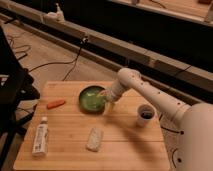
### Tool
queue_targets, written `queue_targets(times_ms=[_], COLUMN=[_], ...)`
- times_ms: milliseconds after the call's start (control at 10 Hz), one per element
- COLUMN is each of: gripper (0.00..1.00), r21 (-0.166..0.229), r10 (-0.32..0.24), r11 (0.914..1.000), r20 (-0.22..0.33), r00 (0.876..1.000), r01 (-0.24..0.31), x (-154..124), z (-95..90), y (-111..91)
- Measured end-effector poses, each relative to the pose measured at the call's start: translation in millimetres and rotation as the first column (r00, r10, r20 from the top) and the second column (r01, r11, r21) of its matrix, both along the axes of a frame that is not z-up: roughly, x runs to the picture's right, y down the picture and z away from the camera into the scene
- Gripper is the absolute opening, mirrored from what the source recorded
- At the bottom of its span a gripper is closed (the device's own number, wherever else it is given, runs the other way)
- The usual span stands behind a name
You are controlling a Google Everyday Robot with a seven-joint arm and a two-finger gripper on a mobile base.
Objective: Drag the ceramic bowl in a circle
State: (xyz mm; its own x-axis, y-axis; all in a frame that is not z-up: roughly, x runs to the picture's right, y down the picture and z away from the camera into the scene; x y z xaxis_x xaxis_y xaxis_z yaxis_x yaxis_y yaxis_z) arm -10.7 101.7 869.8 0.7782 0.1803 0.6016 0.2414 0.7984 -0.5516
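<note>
The ceramic bowl (91,98), round and shallow with a glossy green inside and a darker rim, sits on the wooden table (120,142) near its far middle. My gripper (105,96) is at the bowl's right rim, reaching down from the white arm (150,95) that comes in from the right. It touches or overlaps the rim. The small white cup (144,114) stands to the right of the bowl, under the arm.
An orange carrot-like object (55,104) lies left of the bowl. A white tube (40,135) lies at the front left. A pale packet (94,139) lies at the front middle. Cables run over the floor behind the table.
</note>
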Motion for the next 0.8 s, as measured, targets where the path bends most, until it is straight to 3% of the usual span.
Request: queue_targets(times_ms=[200, 300, 500, 800], gripper=[0.74, 0.70, 0.48, 0.19], r21=[-0.029, -0.044, -0.073, -0.093], r10=[0.027, 0.036, 0.063, 0.078], r11=[0.9992, 0.9984, 0.9956, 0.9931], r20=[0.016, 0.039, 0.066, 0.057], r00=[0.999, 0.999, 0.996, 0.995], r01=[-0.027, -0.035, -0.058, -0.072], x=[-11, -23, -29, -21], z=[12.9, 20.6, 32.5, 41.8], y=[5, 10, 21, 31])
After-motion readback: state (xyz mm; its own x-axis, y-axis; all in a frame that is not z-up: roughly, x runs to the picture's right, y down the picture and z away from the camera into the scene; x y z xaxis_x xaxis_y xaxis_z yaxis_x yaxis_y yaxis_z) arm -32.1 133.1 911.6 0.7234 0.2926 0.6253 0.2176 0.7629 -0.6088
